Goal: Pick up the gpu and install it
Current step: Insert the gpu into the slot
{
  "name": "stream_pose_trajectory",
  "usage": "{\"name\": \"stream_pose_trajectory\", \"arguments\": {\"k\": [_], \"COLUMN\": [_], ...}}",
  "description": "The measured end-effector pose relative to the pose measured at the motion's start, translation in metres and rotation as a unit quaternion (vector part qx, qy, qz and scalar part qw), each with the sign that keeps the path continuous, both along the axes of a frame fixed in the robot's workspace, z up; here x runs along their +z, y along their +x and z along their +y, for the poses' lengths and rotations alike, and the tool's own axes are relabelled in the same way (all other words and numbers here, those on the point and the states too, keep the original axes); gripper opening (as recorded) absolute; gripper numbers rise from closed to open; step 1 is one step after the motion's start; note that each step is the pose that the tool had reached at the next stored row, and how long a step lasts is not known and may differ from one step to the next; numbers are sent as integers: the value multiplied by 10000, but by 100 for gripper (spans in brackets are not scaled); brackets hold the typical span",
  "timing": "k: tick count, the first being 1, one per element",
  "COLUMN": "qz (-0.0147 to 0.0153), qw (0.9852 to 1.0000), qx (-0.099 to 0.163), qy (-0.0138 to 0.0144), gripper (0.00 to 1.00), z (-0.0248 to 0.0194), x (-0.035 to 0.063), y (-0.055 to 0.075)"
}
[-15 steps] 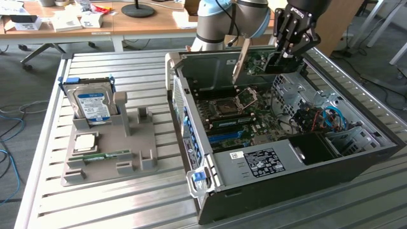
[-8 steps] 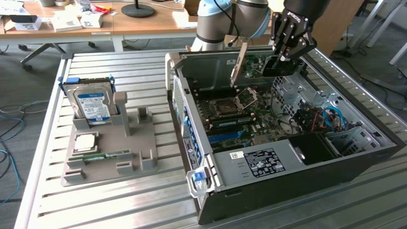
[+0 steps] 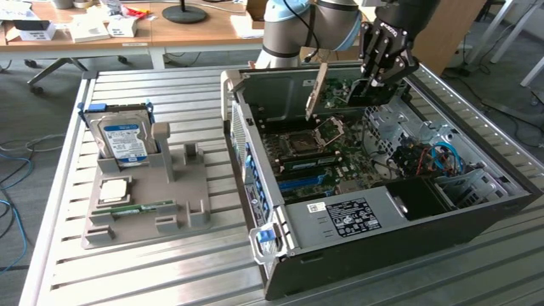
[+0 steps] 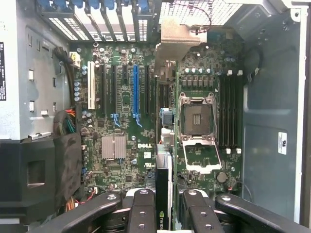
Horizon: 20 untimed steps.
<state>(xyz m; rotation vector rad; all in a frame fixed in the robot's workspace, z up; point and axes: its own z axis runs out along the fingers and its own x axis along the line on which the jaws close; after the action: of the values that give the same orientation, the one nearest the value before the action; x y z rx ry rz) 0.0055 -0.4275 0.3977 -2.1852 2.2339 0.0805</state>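
My gripper [image 3: 379,76] hangs over the open computer case [image 3: 476,217], shut on the gpu [image 3: 371,95], a thin dark card with a metal bracket at one end. In the wrist view the gpu [image 4: 164,187] shows edge-on between the fingers [image 4: 142,213], with my gripper [image 4: 164,213] closed around it. The card runs along the motherboard [image 4: 116,145] between the blue slot [image 4: 135,94] and the CPU socket [image 4: 197,119]. It appears held above the board. Whether its edge touches a slot I cannot tell.
A grey holder tray [image 3: 183,191] lies on the slatted metal table at the exterior view's left, carrying a hard drive [image 3: 125,137], a processor [image 3: 114,190] and a green memory stick [image 3: 143,208]. Cables and drive cages crowd the case's right end.
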Motion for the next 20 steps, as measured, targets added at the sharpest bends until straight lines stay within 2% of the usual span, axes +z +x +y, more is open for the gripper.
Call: {"name": "stream_pose_trajectory", "arguments": {"k": [20], "qz": [0], "qw": [10000], "qx": [29], "qy": [0], "gripper": [26], "z": [0], "x": [-169], "y": [-41]}}
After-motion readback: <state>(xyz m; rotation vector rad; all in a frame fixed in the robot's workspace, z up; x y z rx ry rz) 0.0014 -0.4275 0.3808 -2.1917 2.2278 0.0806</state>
